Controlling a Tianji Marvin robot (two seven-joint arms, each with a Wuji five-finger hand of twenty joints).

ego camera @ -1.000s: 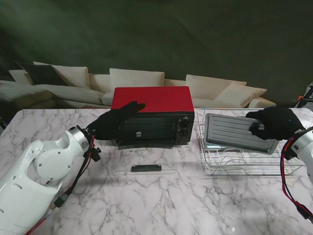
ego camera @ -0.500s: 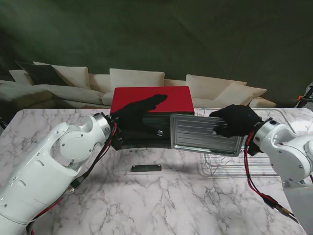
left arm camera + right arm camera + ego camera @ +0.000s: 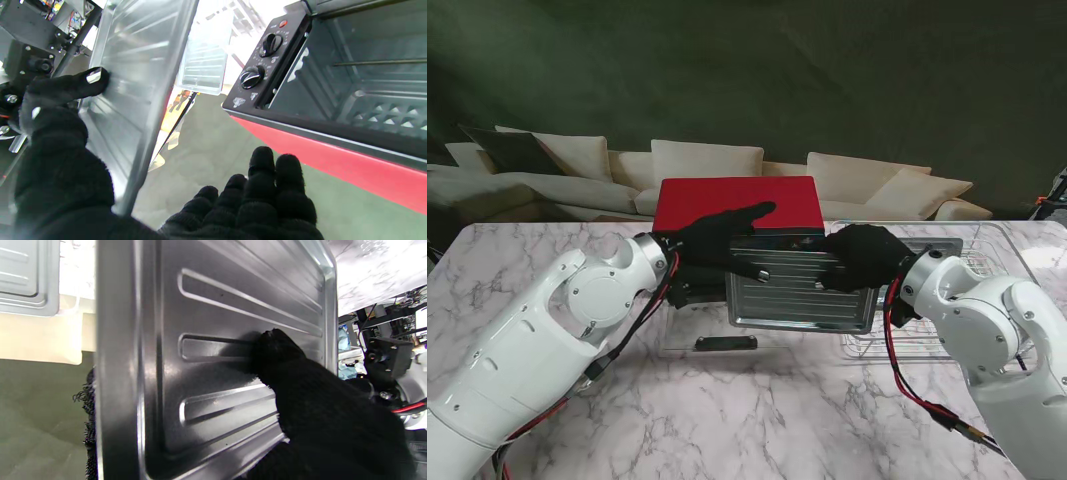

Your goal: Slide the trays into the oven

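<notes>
- At the centre of the tabletop (image 3: 757, 410), the red oven (image 3: 735, 203) stands with its door (image 3: 727, 345) folded down flat toward me.
- Tray (image 3: 799, 285): held off the tabletop directly in front of the oven mouth, ribbed face tilted toward me.
- Right hand (image 3: 859, 258): clamped on the tray's right edge, thumb (image 3: 277, 346) pressed on the ribbed face, other fingers hidden behind the tray.
- Left hand (image 3: 717, 232): thumb (image 3: 90, 81) is in front of the tray's face; remaining fingers (image 3: 263, 180) extend together over the oven's red top, holding nothing.
- Wire rack (image 3: 947, 335): on the tabletop right of the oven; a second tray (image 3: 28, 276) shows in the right wrist view.
</notes>
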